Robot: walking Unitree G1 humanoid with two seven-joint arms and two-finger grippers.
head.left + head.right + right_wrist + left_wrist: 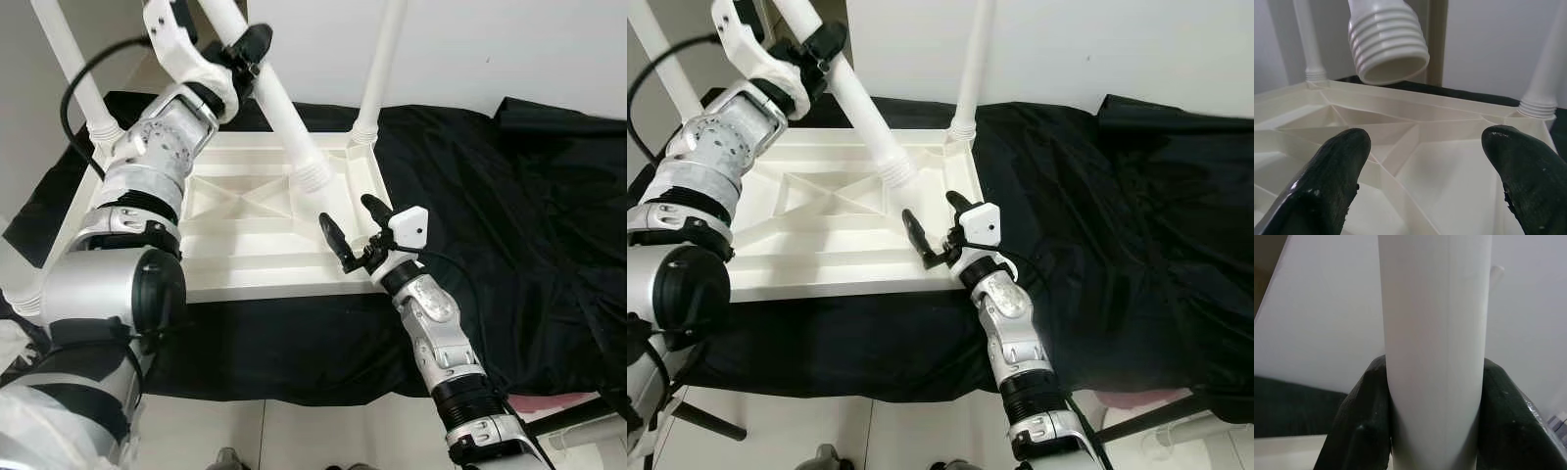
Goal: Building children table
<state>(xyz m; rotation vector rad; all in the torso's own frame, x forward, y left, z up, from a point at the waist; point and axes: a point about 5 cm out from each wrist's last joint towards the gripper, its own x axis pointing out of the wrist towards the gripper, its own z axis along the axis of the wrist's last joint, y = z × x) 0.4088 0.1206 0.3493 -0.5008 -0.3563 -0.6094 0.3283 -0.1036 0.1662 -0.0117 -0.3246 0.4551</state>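
The white children's tabletop (245, 276) lies upside down on a black cloth. One white leg (380, 69) stands in its far right corner and another leg (71, 69) in its far left corner. My left gripper (247, 47) is shut on a third, tilted leg (284, 110), its fingers (1359, 421) clamping the tube (1435, 357). The leg's ribbed end (1388, 44) hangs just above the tabletop's right side, apart from it. My right gripper (350, 215) is open over the near right corner, below that ribbed end, holding nothing.
The black cloth (509, 215) covers the surface and spreads far to the right. A white wall (490, 49) rises behind it. Pale floor tiles (294, 431) lie in front, with something pink (549, 403) at the lower right.
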